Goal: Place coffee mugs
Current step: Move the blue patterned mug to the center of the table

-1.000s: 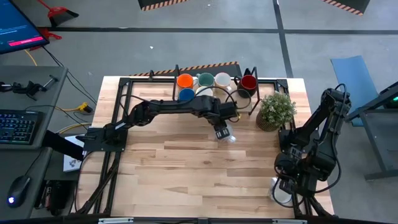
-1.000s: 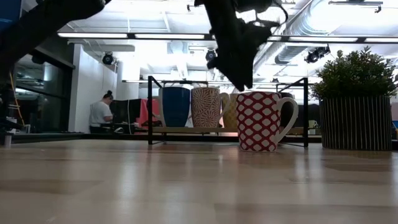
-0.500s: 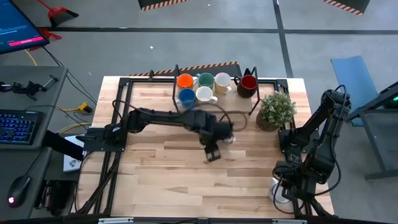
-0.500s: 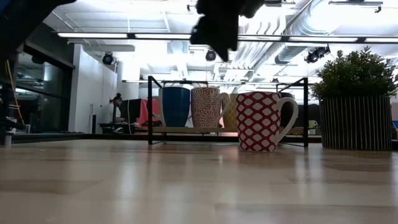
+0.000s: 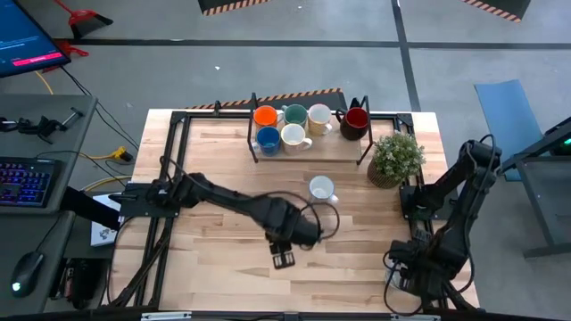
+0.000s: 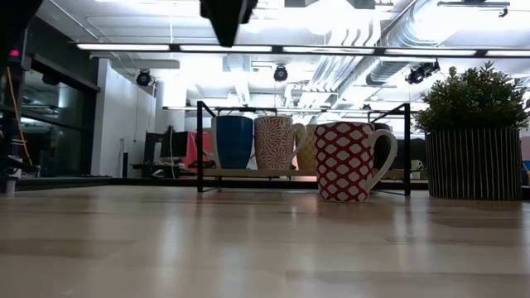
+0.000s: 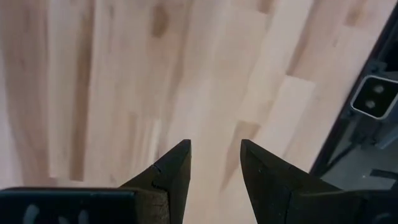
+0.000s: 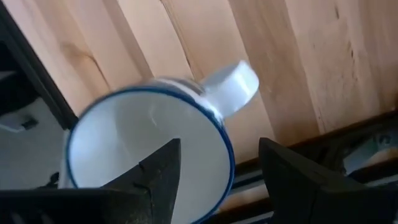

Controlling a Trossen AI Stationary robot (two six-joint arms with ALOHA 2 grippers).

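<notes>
At the table's near right corner we find a white blue-rimmed mug (image 8: 146, 149) directly under our right gripper (image 8: 217, 168), whose parted fingers straddle its rim with nothing clenched yet; we judge a good grasp needs one finger inside the wall, clear of the handle. Our left gripper (image 5: 283, 259) hovers released over bare wood mid-table, apart from the red-patterned mug (image 6: 346, 161) standing before the rack (image 5: 308, 153).

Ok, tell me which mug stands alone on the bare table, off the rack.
The red-and-white patterned mug, white inside from above. It stands in front of the rack, beside the potted plant; the other coloured mugs sit on the rack.
</notes>
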